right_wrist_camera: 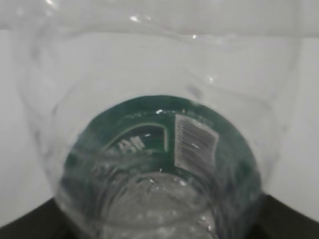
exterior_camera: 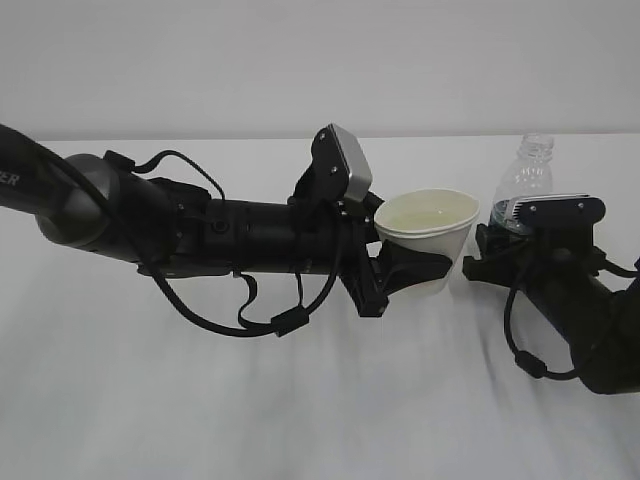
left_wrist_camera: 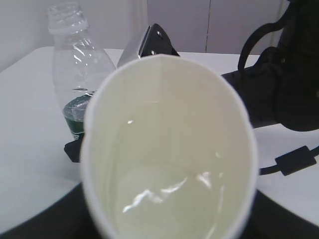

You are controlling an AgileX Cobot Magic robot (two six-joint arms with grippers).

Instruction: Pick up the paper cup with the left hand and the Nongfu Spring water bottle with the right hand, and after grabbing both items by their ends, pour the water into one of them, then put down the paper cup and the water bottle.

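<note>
Exterior view: the left hand (exterior_camera: 180,225) reaches in from 9 o'clock, and its gripper (exterior_camera: 420,268) is clamped partway around the lower body of the paper cup (exterior_camera: 428,232), the black fingers (exterior_camera: 405,268) pressed on the cup's wall. The cup is upright, long axis vertical, mouth toward 12 o'clock, near the middle of the white table (exterior_camera: 300,400). Just beside it at 3 o'clock stands the Nongfu Spring water bottle (exterior_camera: 524,182), also upright, its open neck toward 12 o'clock. The right hand (exterior_camera: 580,320) comes in from 4 o'clock, and its gripper (exterior_camera: 505,250) closes around the bottle's lower part; the wrist block hides the contact.

Left wrist view: the cup fills the frame, mouth facing the camera, with water (left_wrist_camera: 164,199) pooled on its cream bottom. The gripper's fingers show at both lower corners, closed on the cup. The bottle (left_wrist_camera: 79,74) stands behind at 10 o'clock, uncapped, the green label (left_wrist_camera: 75,117) low on its body.

Right wrist view: the bottle (right_wrist_camera: 159,149) is seen close, lengthwise, the green label (right_wrist_camera: 164,134) with a barcode wrapping its body. Dark gripper parts show at both lower corners against the plastic, closed partway on it.
</note>
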